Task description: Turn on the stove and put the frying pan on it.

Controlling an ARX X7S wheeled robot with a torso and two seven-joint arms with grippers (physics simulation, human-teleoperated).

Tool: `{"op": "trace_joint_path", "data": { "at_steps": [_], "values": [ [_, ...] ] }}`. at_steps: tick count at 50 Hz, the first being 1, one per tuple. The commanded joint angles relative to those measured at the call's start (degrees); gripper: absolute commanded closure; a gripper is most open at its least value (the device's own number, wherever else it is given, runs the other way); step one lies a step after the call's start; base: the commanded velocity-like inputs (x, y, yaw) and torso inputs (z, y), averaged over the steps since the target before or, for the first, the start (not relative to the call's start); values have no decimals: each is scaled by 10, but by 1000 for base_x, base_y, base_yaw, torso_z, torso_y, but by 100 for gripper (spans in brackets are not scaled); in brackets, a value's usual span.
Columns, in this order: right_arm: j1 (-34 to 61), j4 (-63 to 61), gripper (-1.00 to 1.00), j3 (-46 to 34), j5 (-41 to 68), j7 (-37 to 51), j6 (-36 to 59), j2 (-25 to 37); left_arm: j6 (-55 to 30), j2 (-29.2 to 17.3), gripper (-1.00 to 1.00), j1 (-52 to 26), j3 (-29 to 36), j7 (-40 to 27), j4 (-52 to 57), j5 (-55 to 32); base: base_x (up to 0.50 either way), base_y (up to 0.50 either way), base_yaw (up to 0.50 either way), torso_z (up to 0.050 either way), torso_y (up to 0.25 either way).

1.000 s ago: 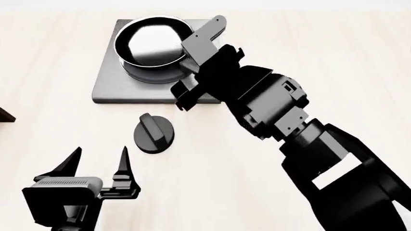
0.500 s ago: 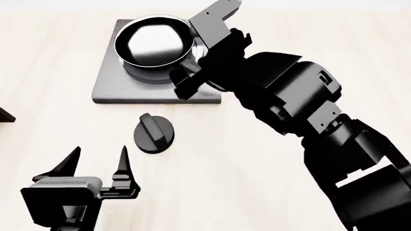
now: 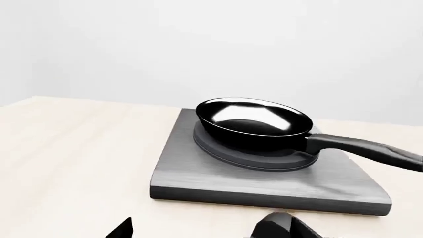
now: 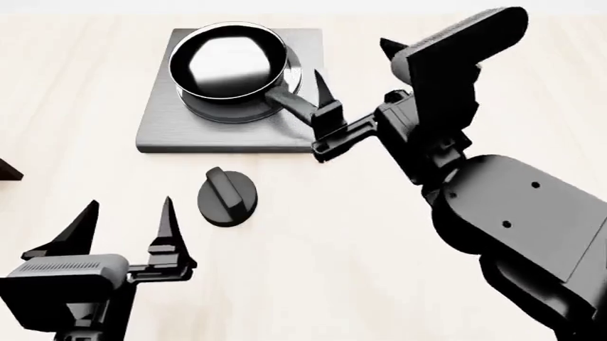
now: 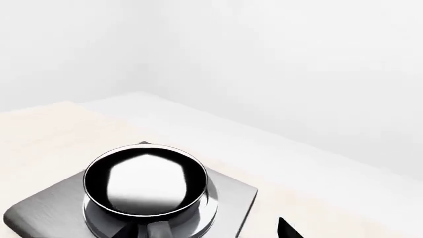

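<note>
Item: frying pan [image 4: 227, 64], seated on the burner rings of the stove [image 4: 170, 128], handle free; right gripper [image 4: 353, 84] spread wide, empty, beside that handle; left gripper [image 4: 128, 231] spread, empty, near knob [image 4: 227, 197]; advice: lift the right gripper clear without nudging the handle.

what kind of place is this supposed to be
Likely a bare simulated kitchen counter: a pale wooden tabletop carries a flat stove with a frying pan on its burner, and a separate round knob beside it.
</note>
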Motion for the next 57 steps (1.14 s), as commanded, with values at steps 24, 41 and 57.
{"op": "trace_joint_path", "data": {
  "at_steps": [24, 41, 57],
  "values": [
    [-698, -227, -100, 273, -246, 174, -542, 192, 128, 20, -100, 23, -62, -3, 74, -7, 0, 0, 0, 0, 0],
    [-808, -172, -100, 323, -327, 166, -731, 123, 181, 51, -100, 36, -53, 5, 66, -1, 0, 0, 0, 0, -1],
    [-804, -158, -100, 314, -344, 161, -766, 101, 194, 49, -100, 39, -55, 8, 62, -3, 0, 0, 0, 0, 0]
  ]
}}
